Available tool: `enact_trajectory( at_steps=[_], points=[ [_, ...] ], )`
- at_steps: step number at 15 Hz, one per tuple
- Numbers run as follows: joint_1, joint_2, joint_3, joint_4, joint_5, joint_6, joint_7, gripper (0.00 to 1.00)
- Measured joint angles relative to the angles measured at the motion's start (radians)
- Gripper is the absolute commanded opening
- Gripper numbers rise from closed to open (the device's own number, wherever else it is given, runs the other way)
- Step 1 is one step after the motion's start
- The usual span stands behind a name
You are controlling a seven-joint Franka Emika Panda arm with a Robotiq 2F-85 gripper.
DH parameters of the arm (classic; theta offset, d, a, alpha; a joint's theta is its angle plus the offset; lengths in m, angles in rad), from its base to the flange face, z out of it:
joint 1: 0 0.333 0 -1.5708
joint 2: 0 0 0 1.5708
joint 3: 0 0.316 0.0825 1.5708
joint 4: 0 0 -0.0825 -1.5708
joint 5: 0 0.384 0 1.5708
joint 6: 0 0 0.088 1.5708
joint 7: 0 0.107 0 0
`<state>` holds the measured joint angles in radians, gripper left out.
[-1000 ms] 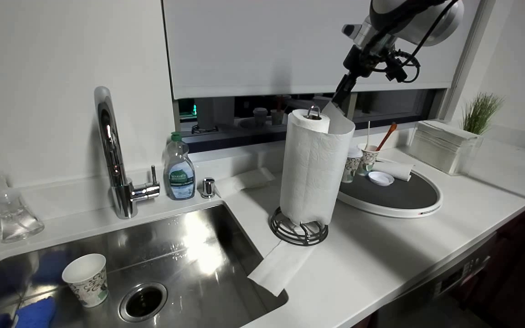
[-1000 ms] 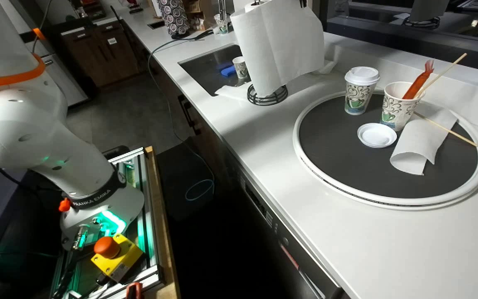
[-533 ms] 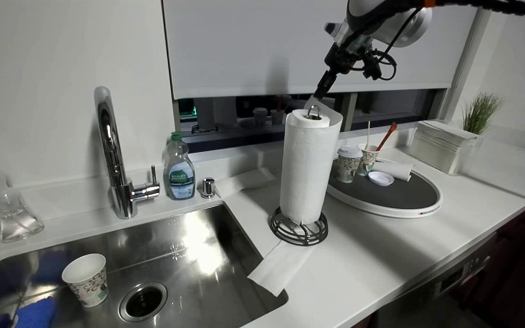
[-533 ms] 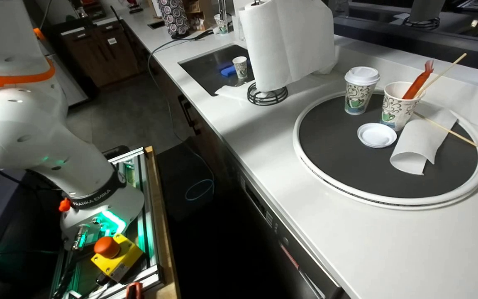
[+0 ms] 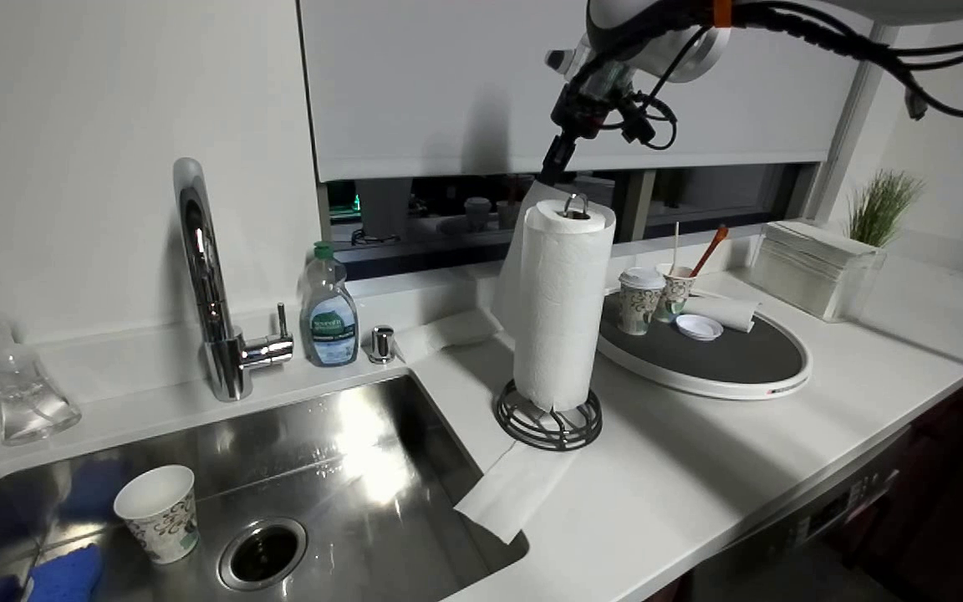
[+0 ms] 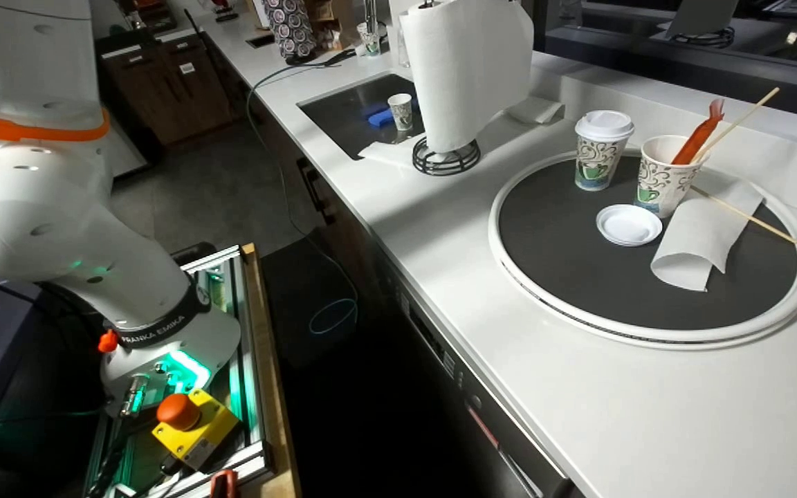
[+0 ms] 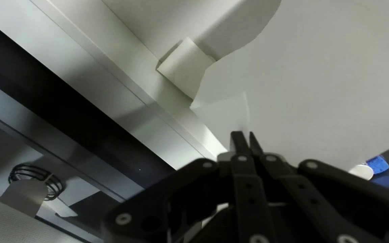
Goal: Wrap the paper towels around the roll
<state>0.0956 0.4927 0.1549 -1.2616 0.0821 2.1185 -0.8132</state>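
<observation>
As my gripper [image 7: 244, 135] pinches an edge of the paper towels [image 7: 292, 87], the sheet [image 5: 511, 286] hangs below me, partly behind the roll [image 5: 562, 318] in an exterior view, the roll upright on its wire holder [image 5: 550, 426].

The tall round white paper roll [image 5: 561, 318] stands up straight on a dark wire holder [image 5: 562, 438]. The wide thin white paper sheet [image 6: 502, 62] is joined to it. It bends around behind the roll and sticks out past it like a big flap. In an exterior view, its top corner [image 5: 550, 193] shows above the roll. In the wrist view, its edge looks curvy.
</observation>
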Motion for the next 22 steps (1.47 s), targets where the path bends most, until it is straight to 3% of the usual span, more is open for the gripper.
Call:
enact_trajectory(
  at_steps=[6, 12, 18, 22],
  points=[
    [0.001, 0.028, 0.006, 0.036, 0.000, -0.003, -0.001, 0.00],
    [0.025, 0.162, 0.035, 0.220, -0.016, -0.009, -0.035, 0.00],
    [0.075, 0.295, 0.053, 0.433, -0.026, -0.129, -0.084, 0.00],
    [0.080, 0.305, 0.098, 0.482, -0.023, -0.221, -0.222, 0.00]
  ],
)
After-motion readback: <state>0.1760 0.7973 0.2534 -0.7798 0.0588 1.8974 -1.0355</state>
